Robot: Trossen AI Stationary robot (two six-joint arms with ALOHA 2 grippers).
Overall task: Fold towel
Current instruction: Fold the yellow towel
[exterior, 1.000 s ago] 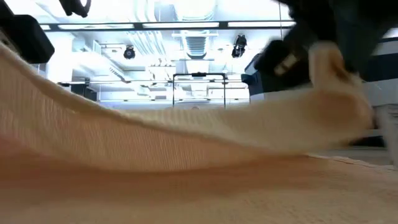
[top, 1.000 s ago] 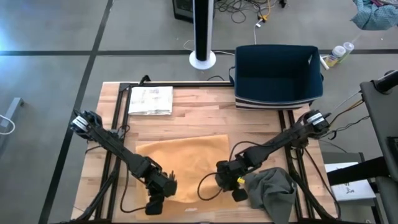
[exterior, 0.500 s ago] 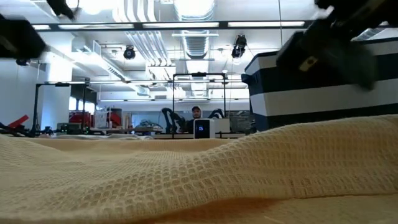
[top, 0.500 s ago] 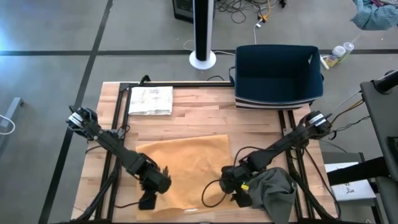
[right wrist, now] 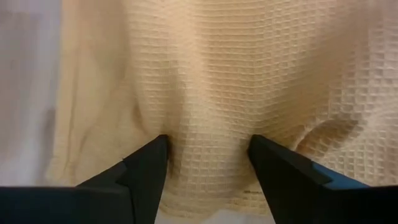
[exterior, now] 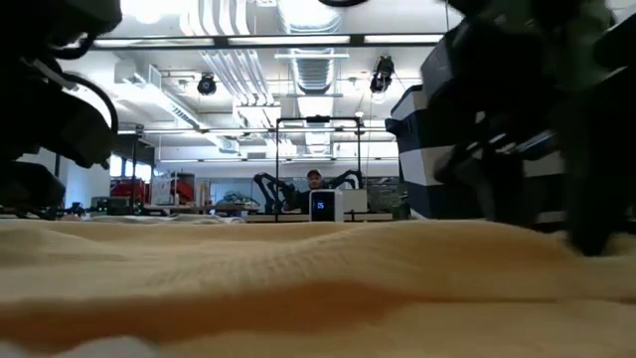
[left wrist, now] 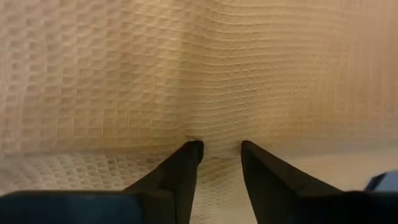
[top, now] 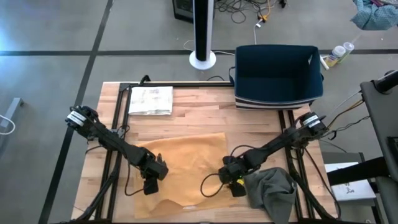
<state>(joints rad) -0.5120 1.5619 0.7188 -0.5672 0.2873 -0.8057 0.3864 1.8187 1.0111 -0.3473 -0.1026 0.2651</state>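
Observation:
The tan waffle-weave towel (top: 186,162) lies spread flat on the wooden table (top: 199,118), and it fills the foreground of the low view (exterior: 318,288). My left gripper (top: 151,185) is down over the towel's near left part. It is open, with a narrow gap between its fingers (left wrist: 219,148). My right gripper (top: 235,185) is down over the towel's near right part, open wide (right wrist: 207,143). Both point steeply down. My left gripper sets its fingertips (left wrist: 193,149) on the towel's top surface from above, slanting. A low ridge of cloth (left wrist: 214,93) runs away from the gap; nothing is pinched. My right gripper's fingertips (right wrist: 158,149) stand on the towel near its near right edge, and puckered cloth (right wrist: 208,124) lies between them. The towel stays flat.
A crumpled grey cloth (top: 272,190) lies just right of my right gripper. A dark blue bin (top: 278,74) stands at the far right of the table, and a white printed sheet (top: 150,99) lies at the far left. Bare wood shows beyond the towel's far edge.
A second ago the towel's near edge was held up off the table. It has since dropped and spread out flat toward the near edge. My left gripper has gone toward the far edge and down onto the towel. My right gripper has sunk onto it.

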